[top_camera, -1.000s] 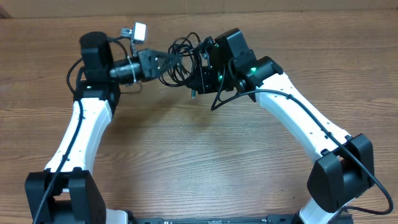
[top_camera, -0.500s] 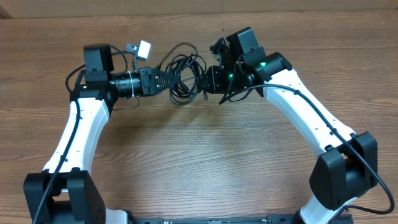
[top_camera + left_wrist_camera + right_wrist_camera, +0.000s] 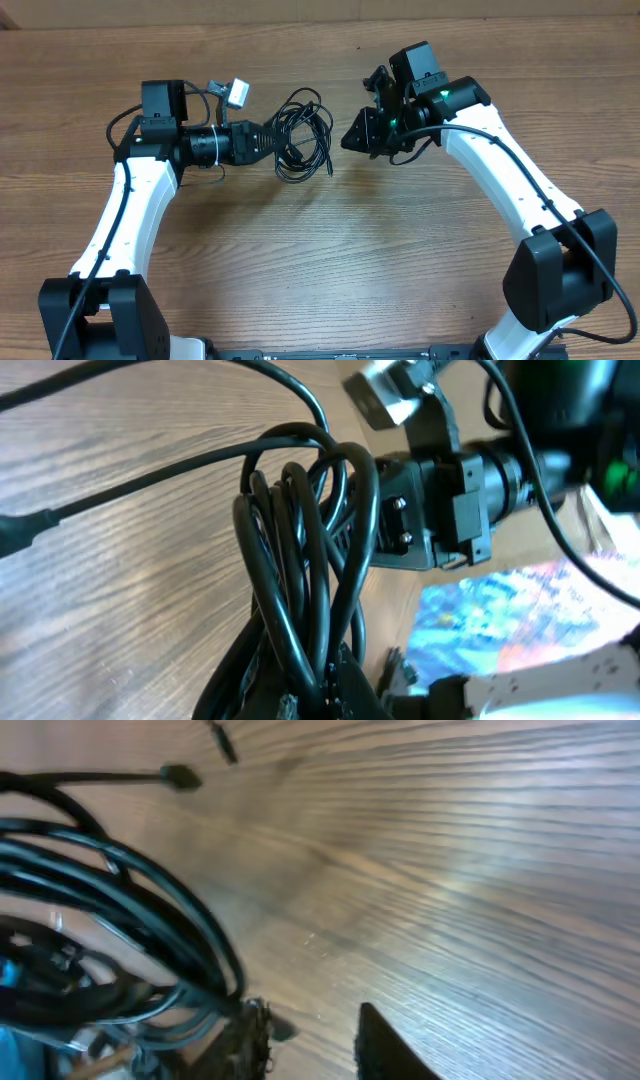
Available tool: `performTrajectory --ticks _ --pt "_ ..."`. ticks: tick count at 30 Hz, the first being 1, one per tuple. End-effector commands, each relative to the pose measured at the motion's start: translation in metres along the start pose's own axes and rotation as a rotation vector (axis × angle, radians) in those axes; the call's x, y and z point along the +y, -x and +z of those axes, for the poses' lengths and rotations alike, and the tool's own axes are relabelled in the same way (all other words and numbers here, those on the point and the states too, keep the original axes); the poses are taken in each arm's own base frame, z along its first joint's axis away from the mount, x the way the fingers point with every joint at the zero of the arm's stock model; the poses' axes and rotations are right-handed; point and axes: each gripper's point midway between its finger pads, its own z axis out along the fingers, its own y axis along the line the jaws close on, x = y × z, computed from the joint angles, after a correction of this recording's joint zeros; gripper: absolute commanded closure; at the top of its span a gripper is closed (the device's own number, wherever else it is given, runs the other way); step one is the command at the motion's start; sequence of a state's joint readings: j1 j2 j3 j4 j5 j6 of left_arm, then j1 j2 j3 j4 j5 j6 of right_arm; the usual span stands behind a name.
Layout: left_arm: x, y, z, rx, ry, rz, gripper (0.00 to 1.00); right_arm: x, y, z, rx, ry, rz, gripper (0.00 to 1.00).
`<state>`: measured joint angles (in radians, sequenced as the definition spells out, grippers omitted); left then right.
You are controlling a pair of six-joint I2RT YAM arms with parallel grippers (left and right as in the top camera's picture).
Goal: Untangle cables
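Rightward, clear of the bundle, the right gripper (image 3: 350, 140) has drawn back since a second ago; its fingers (image 3: 385, 1045) now stand apart with nothing between them. Toward the far side of the table (image 3: 330, 260), left of centre, the cables (image 3: 303, 135) sit in a looped bundle. The left gripper (image 3: 268, 140) pinches the bundle's left end, fingers pressed together on it. One plug (image 3: 180, 776) hangs in the air from the bundle.

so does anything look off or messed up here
Only the cables: a tangled bunch of overlapping loops, pinched at one side by the left gripper. The right gripper stands open, clear of them. No damage shows.
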<state>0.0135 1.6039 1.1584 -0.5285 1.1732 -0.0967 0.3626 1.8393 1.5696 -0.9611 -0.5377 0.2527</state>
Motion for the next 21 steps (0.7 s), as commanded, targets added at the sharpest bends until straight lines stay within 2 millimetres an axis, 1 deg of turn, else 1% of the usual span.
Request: performTrajectory --ticks 1,4,8,10,12,15,18,20,21 --pt "-0.024 0.003 -0.001 -0.004 -0.062 0.224 0.96 0.019 -0.004 -0.008 0.007 0.075 -0.077 0.70" --pt "-0.019 0.003 0.000 -0.004 -0.036 0.281 0.96 0.027 -0.008 -0.025 -0.006 0.075 -0.094 0.69" --pt "-0.009 0.004 0.001 -0.003 0.020 0.290 0.96 0.040 -0.015 -0.060 -0.056 0.077 -0.117 0.67" --pt "-0.008 0.004 0.001 -0.002 0.019 0.307 0.96 0.050 -0.017 -0.075 -0.089 0.089 -0.140 0.62" --pt "-0.008 0.004 0.001 -0.002 0.019 0.323 0.96 0.058 -0.019 -0.083 -0.108 0.103 -0.158 0.55" --pt "-0.013 0.004 0.001 -0.003 -0.009 0.324 0.96 0.066 -0.019 -0.082 -0.112 0.118 -0.116 0.54" --pt "-0.027 0.002 0.000 -0.005 -0.089 0.324 0.96 0.071 -0.017 -0.070 -0.101 0.136 -0.002 0.55" --pt "-0.029 0.001 0.000 -0.004 -0.106 0.321 0.96 0.078 -0.012 -0.065 -0.108 0.163 0.004 0.55" --pt "-0.029 0.001 0.000 -0.003 -0.106 0.319 0.96 0.087 -0.010 -0.063 -0.111 0.197 -0.019 0.55"
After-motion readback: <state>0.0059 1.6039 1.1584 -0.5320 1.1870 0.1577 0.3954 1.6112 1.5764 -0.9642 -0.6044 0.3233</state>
